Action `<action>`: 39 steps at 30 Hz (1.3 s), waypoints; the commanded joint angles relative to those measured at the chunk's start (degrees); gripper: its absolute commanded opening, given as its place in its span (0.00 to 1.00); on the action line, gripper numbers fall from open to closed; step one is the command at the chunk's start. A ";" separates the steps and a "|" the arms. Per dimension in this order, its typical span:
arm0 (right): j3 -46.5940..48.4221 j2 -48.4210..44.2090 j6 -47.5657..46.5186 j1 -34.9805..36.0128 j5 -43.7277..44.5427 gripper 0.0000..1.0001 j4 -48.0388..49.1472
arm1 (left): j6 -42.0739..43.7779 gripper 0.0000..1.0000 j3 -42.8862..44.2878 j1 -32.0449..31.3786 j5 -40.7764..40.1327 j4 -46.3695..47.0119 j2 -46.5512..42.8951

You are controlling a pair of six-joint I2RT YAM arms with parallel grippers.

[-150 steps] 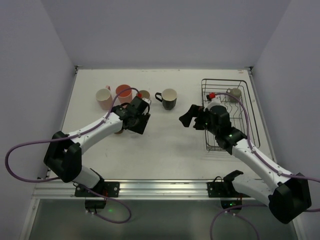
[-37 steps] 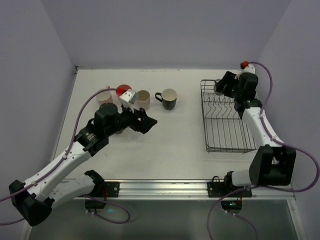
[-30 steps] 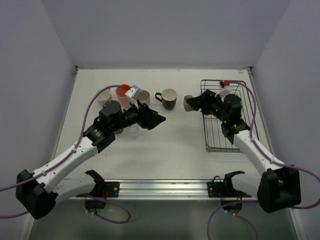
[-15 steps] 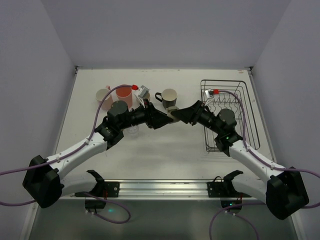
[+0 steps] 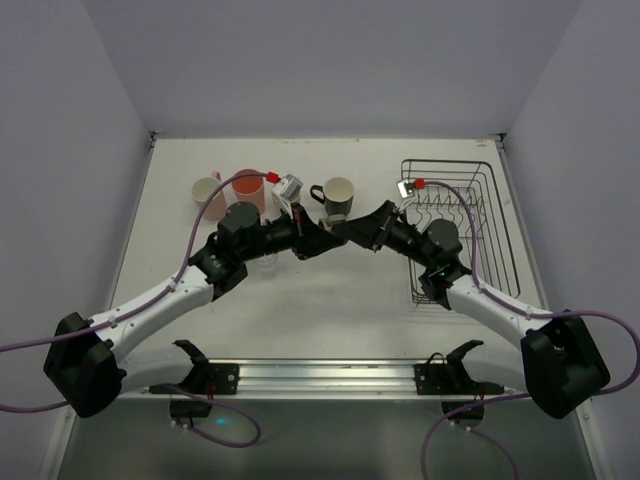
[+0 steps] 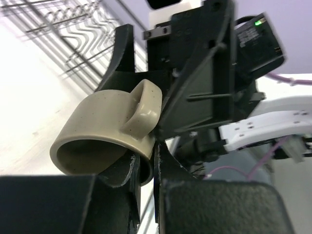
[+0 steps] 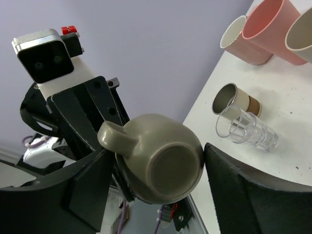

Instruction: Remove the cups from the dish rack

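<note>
The small olive-grey mug (image 5: pixel 338 228) hangs in the air over the middle of the table, between both grippers. My left gripper (image 6: pixel 146 168) is shut on the mug's (image 6: pixel 105 131) rim, one finger inside and one outside. My right gripper (image 7: pixel 158 153) is open, its fingers standing either side of the mug's (image 7: pixel 161 163) body, base toward that camera. The dish rack (image 5: pixel 460 230) stands at the right with no cup showing in it. A pale pink mug (image 5: pixel 207 196) and a salmon tumbler (image 5: pixel 247 188) stand at the back left, a black mug at the back middle.
A clear glass (image 7: pixel 248 129) and a small brown cup (image 7: pixel 234 100) stand on the table under the left arm. The rack's tines (image 6: pixel 63 19) show behind the right gripper. Purple cables loop from both arms. Walls close the table at left, back and right.
The right arm carried the olive-grey mug from the rack to mid-table and the left arm reached in to meet it. The left jaws closed on its rim; the right jaws widened.
</note>
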 commanded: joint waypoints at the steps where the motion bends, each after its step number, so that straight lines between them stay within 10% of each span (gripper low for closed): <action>1: -0.11 -1.60 -1.44 0.89 0.54 0.81 1.94 | 9.89 0.00 3.66 -0.35 -9.95 -13.31 -1.30; 4: -0.37 -5.46 -5.74 0.71 3.88 0.98 -5.51 | 14.99 0.00 7.26 -0.26 -15.59 -26.32 -0.61; 18: -0.55 -29.02 -26.75 0.71 28.93 0.99 -47.27 | 24.59 0.00 22.13 -4.48 -28.88 -47.25 21.89; 27: -1.96 -34.39 -28.34 0.71 31.05 0.99 -50.27 | 25.30 0.00 26.88 -6.15 -32.57 -50.77 34.37; 39: -1.08 -36.94 -29.04 0.71 32.89 0.99 -52.03 | 25.21 0.34 28.90 -7.03 -38.46 -54.21 38.42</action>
